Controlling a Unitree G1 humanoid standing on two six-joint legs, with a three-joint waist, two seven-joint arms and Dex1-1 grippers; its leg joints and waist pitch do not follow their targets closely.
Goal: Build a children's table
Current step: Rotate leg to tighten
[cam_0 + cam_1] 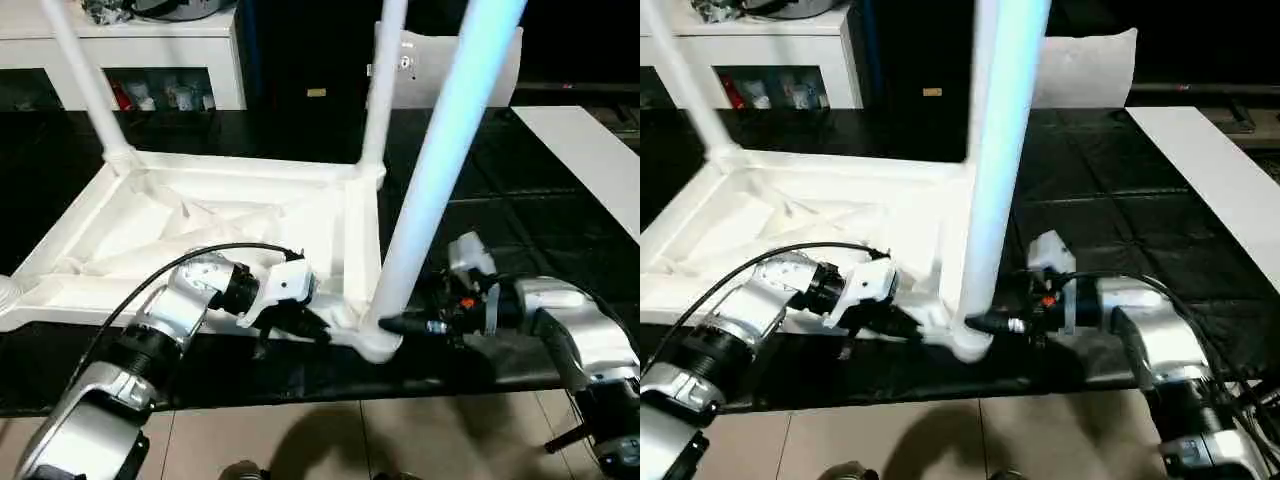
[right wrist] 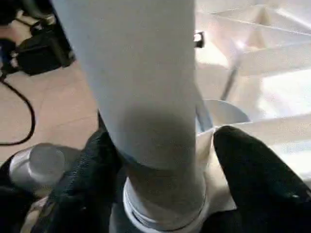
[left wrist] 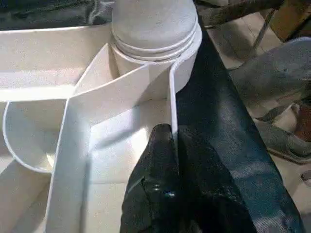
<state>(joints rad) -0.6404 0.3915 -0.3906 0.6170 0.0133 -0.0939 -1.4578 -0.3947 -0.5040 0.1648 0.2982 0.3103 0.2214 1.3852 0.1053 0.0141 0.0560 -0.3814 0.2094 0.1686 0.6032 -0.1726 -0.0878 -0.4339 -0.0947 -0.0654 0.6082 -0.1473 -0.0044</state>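
Observation:
The children's table lies upside down on a black mat, its ribbed underside (image 1: 200,225) facing up. Three white legs stand in corner sockets: far left (image 1: 85,80), far right (image 1: 380,90) and near right (image 1: 440,170). My left gripper (image 1: 300,325) is at the near rim, left of the near-right corner. In the left wrist view its fingers (image 3: 160,184) are shut on the thin rim wall (image 3: 171,97). My right gripper (image 1: 395,325) reaches in from the right. Its fingers (image 2: 92,170) clasp the near-right leg (image 2: 146,87) just above its socket.
A white cabinet (image 1: 150,50) with glass doors stands at the back left. A flat white board (image 1: 590,160) lies on the mat at the right. The mat's front edge runs close below both grippers, with tiled floor (image 1: 350,440) beyond it.

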